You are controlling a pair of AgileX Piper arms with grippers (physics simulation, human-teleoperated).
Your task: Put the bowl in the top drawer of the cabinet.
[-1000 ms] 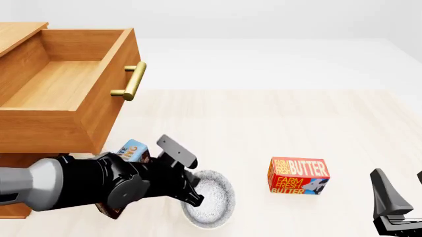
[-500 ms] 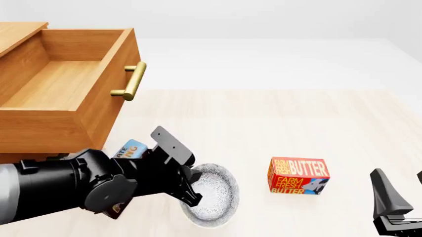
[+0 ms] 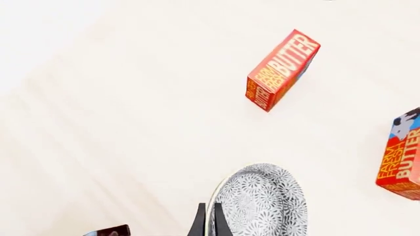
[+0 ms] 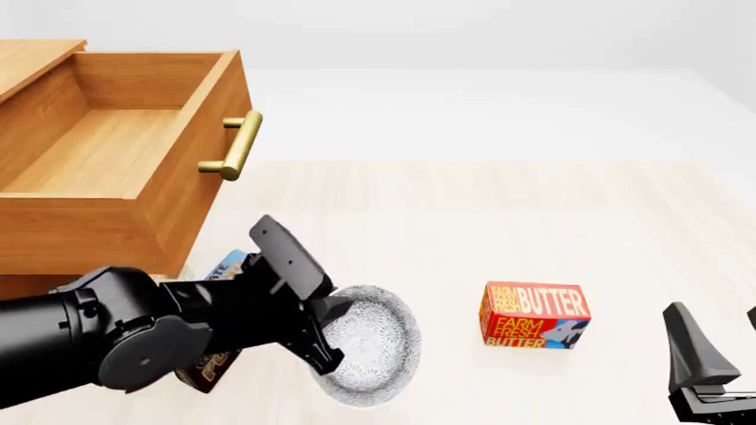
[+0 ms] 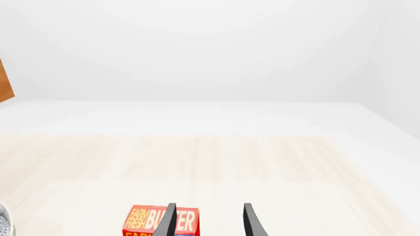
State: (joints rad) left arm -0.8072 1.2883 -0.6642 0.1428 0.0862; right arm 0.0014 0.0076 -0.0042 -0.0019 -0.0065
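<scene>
Left claw (image 3: pixel 207 223) pinching the bowl (image 4: pixel 366 343) by its rim, tilted, in front of the open top drawer (image 4: pixel 112 150).

The bowl is held up in the air above the front of the worktop (image 4: pixel 497 221), below and to the right of the cabinet (image 4: pixel 35 62), the two fingers closed on either side of its rim (clearest from the left wrist). A butter box (image 4: pixel 534 315) stands to the bowl's right, apart from it. The right claw (image 5: pixel 207 221) sits at the far right, fingers spread and holding nothing.
</scene>
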